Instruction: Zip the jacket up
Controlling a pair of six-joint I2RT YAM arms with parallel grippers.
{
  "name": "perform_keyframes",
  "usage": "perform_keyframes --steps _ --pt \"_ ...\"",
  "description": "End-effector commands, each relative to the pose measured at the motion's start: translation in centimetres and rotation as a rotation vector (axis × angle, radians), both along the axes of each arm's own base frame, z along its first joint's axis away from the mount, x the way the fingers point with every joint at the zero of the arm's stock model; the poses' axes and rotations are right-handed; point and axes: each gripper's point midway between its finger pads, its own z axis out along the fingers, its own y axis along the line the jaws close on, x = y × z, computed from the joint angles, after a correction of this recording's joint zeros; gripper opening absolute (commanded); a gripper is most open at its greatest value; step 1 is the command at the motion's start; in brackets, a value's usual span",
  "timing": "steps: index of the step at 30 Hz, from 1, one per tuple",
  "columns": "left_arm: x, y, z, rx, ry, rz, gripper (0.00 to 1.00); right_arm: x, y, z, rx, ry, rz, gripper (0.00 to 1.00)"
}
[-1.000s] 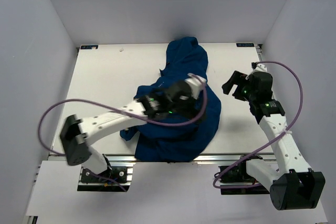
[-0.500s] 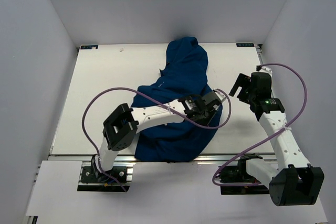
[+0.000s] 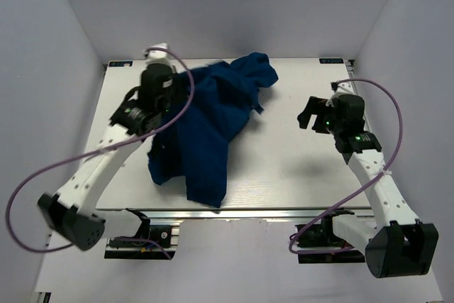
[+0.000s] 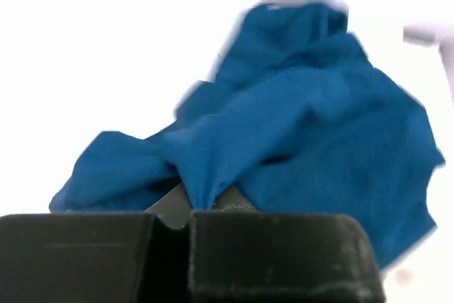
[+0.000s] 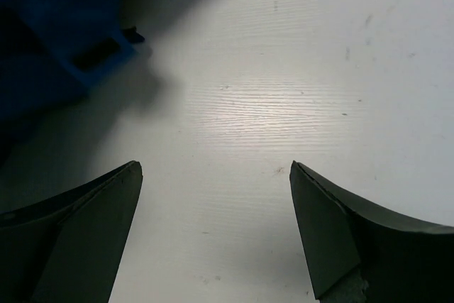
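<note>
The dark blue jacket lies crumpled and stretched from the back middle of the table toward the front left, its zipper hidden in the folds. My left gripper is at the jacket's left edge, shut on a pinched fold of its fabric; the left gripper shows its jaws pressed together round that fold. My right gripper hovers open over bare table to the right of the jacket. In the right wrist view the right gripper has nothing between its fingers, and a jacket edge lies at the upper left.
The white table is walled by pale panels on three sides. A metal rail runs along the table's near edge. Purple cables loop off both arms.
My left gripper closed on the jacket and swung from its right middle to the far left, dragging the jacket leftward and stretching it out. The right gripper shifted only slightly and stayed open.
</note>
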Motion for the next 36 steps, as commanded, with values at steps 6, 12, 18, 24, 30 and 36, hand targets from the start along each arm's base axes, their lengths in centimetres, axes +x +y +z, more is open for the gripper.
perform_keyframes --steps 6,12,18,24,30,36 --pt "-2.5 4.3 3.2 -0.024 -0.072 0.153 0.0 3.7 9.6 -1.8 -0.223 -0.153 0.4 0.89" --pt "-3.4 5.7 3.2 -0.012 -0.067 0.189 0.0 8.3 15.7 -0.4 -0.255 -0.341 0.669 0.89" --pt "-4.7 6.3 4.3 -0.029 -0.089 0.182 0.0 11.1 22.1 0.5 -0.338 -0.541 0.904 0.89" --pt "-5.5 7.1 5.6 -0.037 -0.115 0.195 0.0 15.2 26.6 -2.2 -0.452 -0.567 1.0 0.89" --pt "-5.5 7.4 7.1 -0.031 -0.142 0.198 0.0 17.6 31.0 -5.7 -0.466 -0.545 1.047 0.89" --pt "-5.3 7.6 9.5 -0.046 -0.202 0.206 0.0 19.0 33.1 -3.3 -0.403 -0.538 1.006 0.0"
